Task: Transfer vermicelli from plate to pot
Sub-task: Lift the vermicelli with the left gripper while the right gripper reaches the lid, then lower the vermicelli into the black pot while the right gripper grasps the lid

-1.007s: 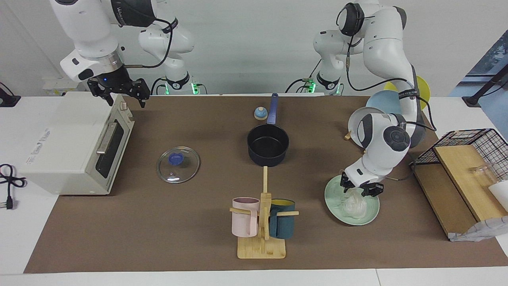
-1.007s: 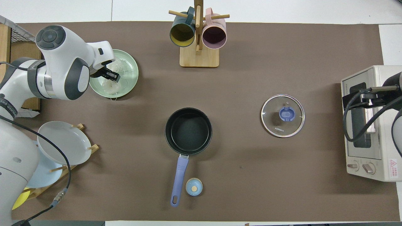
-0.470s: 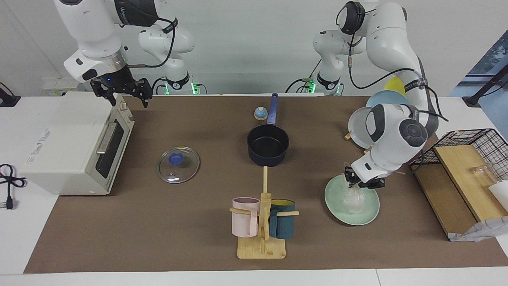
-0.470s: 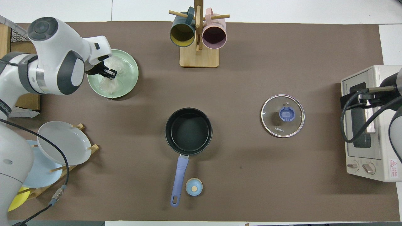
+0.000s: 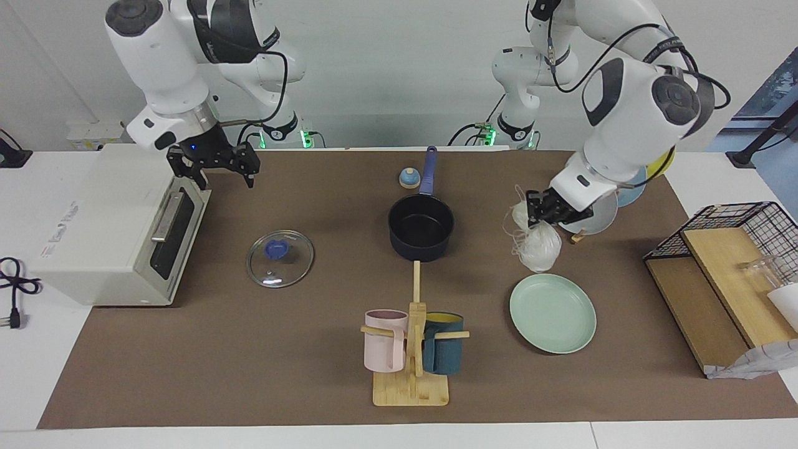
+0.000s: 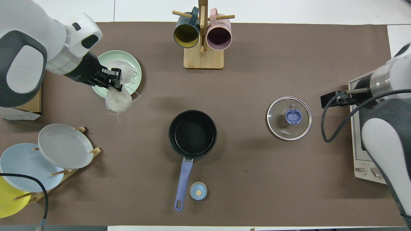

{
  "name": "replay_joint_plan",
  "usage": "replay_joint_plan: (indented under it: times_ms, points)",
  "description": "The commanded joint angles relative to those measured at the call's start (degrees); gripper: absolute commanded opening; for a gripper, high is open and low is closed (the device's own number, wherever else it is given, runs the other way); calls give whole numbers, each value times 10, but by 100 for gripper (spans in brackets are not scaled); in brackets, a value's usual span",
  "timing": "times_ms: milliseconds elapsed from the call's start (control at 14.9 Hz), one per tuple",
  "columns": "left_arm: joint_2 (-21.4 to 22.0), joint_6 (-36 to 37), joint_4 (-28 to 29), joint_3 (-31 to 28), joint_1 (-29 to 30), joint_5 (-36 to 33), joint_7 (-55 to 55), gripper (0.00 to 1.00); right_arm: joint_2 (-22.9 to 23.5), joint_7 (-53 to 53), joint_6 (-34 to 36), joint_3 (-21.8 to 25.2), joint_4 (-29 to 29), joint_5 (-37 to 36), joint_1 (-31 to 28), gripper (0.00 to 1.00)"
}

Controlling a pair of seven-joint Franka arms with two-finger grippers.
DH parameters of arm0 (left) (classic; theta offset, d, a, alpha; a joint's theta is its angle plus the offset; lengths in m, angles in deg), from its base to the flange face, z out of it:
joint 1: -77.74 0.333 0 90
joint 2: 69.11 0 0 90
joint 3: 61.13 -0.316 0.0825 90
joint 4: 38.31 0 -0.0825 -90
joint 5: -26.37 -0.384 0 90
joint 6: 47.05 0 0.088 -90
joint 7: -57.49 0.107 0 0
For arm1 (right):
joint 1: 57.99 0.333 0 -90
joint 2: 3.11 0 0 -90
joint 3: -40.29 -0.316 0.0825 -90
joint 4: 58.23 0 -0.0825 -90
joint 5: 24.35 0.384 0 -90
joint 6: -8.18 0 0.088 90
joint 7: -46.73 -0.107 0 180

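Note:
My left gripper (image 5: pixel 540 219) (image 6: pixel 114 84) is shut on the top of the vermicelli (image 5: pixel 537 246) (image 6: pixel 118 100), a pale wispy clump that hangs from it in the air. The clump is over the mat beside the mint-green plate (image 5: pixel 553 313) (image 6: pixel 136 71), on the side nearer the robots, with loose strands trailing down. In the facing view the plate is bare. The dark pot (image 5: pixel 421 226) (image 6: pixel 192 133) stands mid-table with a black, bare inside and its blue handle pointing toward the robots. My right gripper (image 5: pixel 217 174) (image 6: pixel 330 99) hangs open over the mat beside the toaster oven, holding nothing.
A glass lid (image 5: pixel 280 258) lies between the pot and the toaster oven (image 5: pixel 118 227). The mug tree (image 5: pixel 411 349) stands farther from the robots than the pot. A plate rack (image 6: pixel 54 160) and a wire basket with wooden boards (image 5: pixel 726 262) sit at the left arm's end. A small blue knob (image 5: pixel 409 178) rests by the pot handle.
The left gripper shut on the vermicelli and lifted it off the plate, up and toward the robots. The right gripper drifted a little off the toaster oven toward the table's middle.

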Motion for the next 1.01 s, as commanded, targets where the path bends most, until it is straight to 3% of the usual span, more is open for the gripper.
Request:
replay_joint_plan:
  times_ms: [0,201,336,537,805,940]
  points:
    - [48,17,55,-6,-68,17,-71,0,16,12,-85,2,-68,14,14,100]
    - [104,-82,187,-6,-132,18,-120,0,59,-27,-137,2,-79,15,42,100]
    - [113,-177,265,-6,-185,20,-170,0,70,-27,-176,2,-101,15,47,100]
    - [87,-237,292,-6,-211,20,-182,0,64,-11,-239,2,-155,15,42,100]
    - [77,-330,348,-6,-222,19,-183,0,93,54,-290,2,-173,14,46,100]
    - [47,-369,349,-7,-224,19,-174,0,93,68,-304,3,-195,14,45,100]
